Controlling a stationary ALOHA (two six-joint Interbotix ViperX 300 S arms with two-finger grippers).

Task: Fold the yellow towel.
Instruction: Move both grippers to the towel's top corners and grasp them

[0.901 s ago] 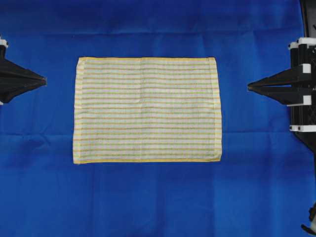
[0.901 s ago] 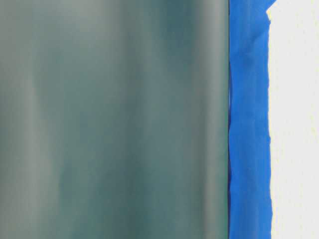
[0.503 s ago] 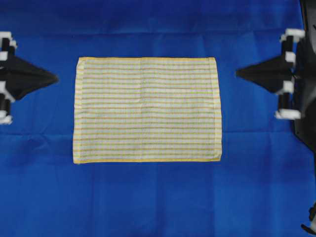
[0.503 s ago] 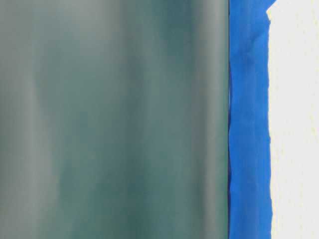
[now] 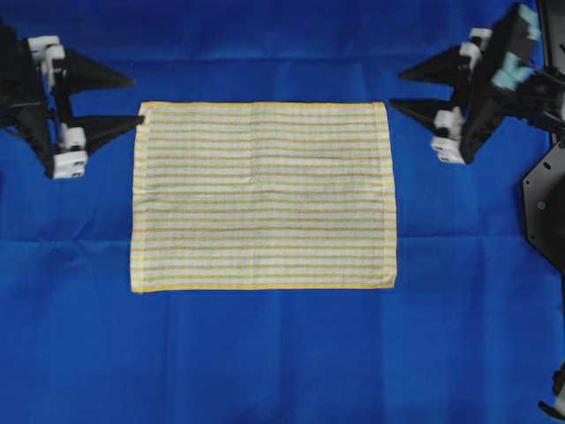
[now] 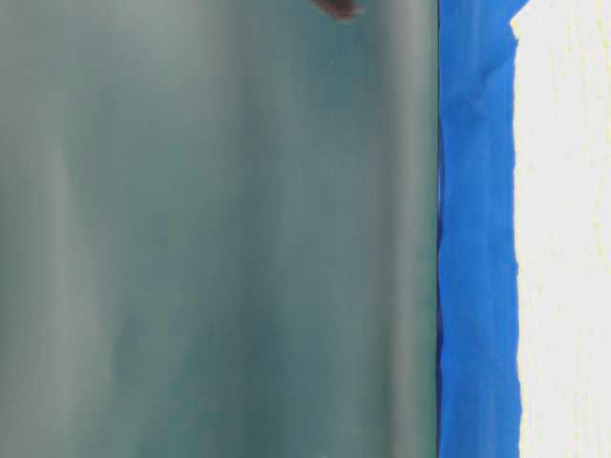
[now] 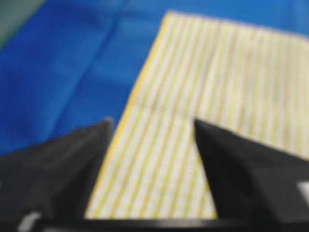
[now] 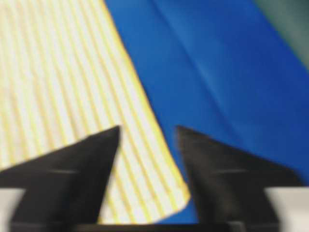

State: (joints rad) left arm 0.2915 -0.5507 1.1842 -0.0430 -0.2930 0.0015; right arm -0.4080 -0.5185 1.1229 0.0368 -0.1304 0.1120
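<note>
Looking down through the left wrist camera, I see the left gripper [image 7: 152, 126] pitched toward the surface with its two black fingers [image 7: 67, 169] spread wide and nothing between them; under the gap lies a corner of the yellow towel [image 7: 203, 111], its yellow hem running along the blue cloth [image 7: 63, 72]. From the right wrist camera, the right gripper [image 8: 147, 131] is also spread wide and holding nothing, and the towel's rounded corner sits beneath the gap. Both wrist pictures are blurred, so I cannot tell whether any fingertip touches the fabric.

From overhead, the left arm comes in from the upper left, its lower finger tip at the towel's top-left corner and the upper one over bare blue cloth. The right arm angles in from the upper right, its tips just beside the top-right corner. The towel lies flat and unfolded in the middle of the surface. I can read no writing or labels anywhere. The table-level view shows only a blurred grey-green panel [image 6: 220, 239], a strip of blue cloth, the towel washed out to white and a dark, blurred gripper tip at the top edge.
</note>
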